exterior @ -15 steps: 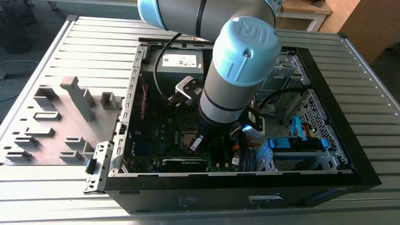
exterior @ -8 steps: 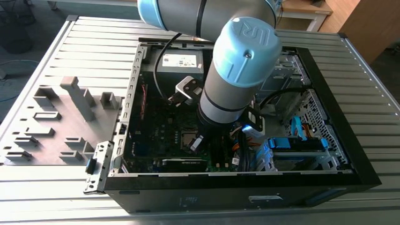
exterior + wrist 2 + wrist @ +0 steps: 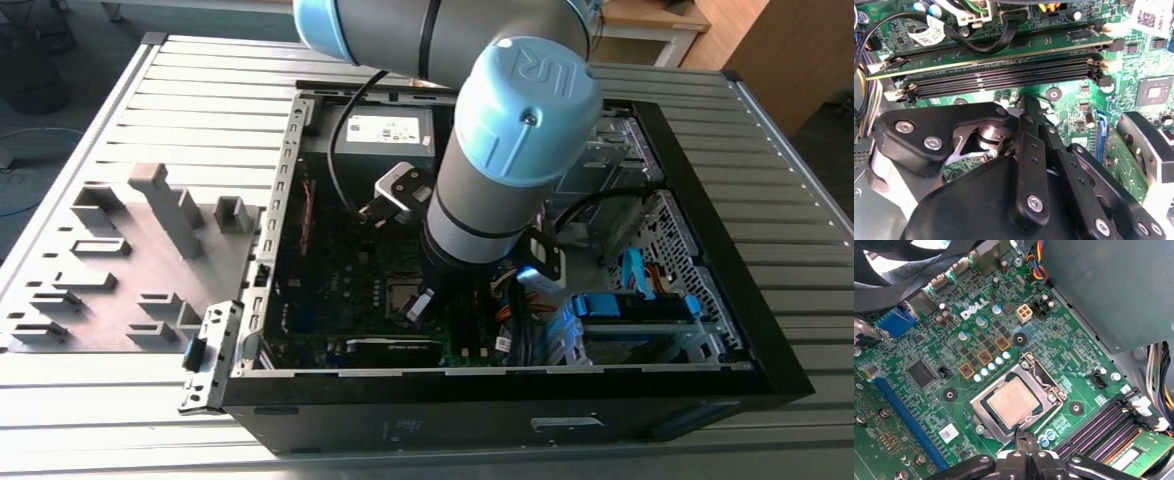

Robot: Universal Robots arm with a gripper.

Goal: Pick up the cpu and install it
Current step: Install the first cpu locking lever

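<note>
Here, much of the open black computer case is hidden in the exterior view by the thick grey and pale-blue arm, which covers the middle of the board and the tool below it. In the first wrist view the small square cpu with its pale silver-grey metal top lies flat in the dark square socket with a bright steel frame, on the green circuit board studded with round capacitors and tiny parts. The black metal gripper comes in at that view's lower edge, its two thin fingers pressed together with no gap between them and holding nothing; only their tips and the bolted links behind them can be seen. The tips hang just beside the socket frame's near edge, close to the chip but not touching its top as far as can be told. In the second wrist view the gripper's black linkage blocks the socket, and beyond it run long black memory slots with one green memory stick seated. A grey slotted tray lies on the ribbed metal table at the exterior view's left.
</note>
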